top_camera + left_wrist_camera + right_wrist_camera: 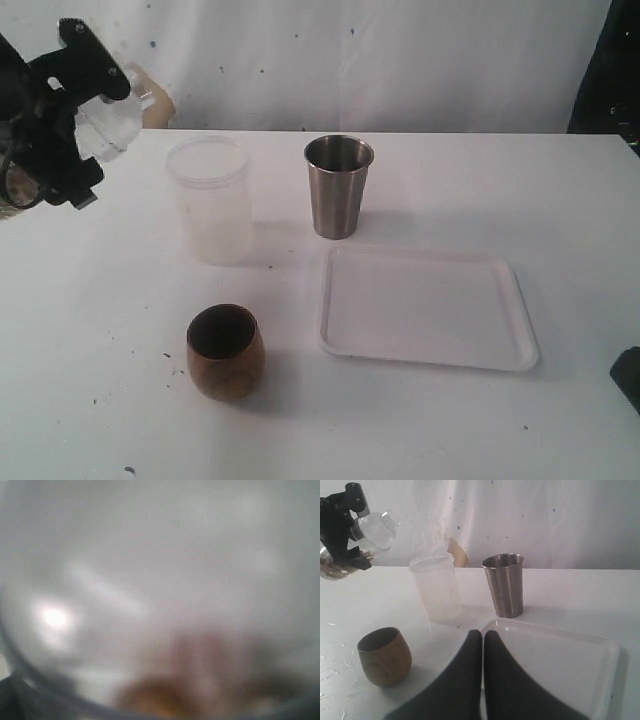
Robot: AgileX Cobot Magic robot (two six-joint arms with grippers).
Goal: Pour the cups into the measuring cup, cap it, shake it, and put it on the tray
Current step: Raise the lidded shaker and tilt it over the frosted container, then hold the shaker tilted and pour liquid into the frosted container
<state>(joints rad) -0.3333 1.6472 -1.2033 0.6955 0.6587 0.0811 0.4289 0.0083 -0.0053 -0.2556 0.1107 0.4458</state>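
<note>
Left gripper (92,140): clamped wide round the measuring cup (112,128), raised over the far left corner of the table (450,170)
Measuring cup: clear, off the table, tipped well over between the fingers; brownish bits inside, seen from the right wrist view
Left wrist view: blurred, filled by a clear wall with a brown smear
Right gripper (483,636): fingers pressed together, tips raised, well short of the tray
Tray (430,310): flat on the table, right of its middle
Tumbler (337,190): upright, just beyond the tray's far left corner, apart from it
Frosted cup (212,205): upright, near the tumbler's left
Wooden cup (226,355): upright, toward the near edge, left of the tray, apart
</note>
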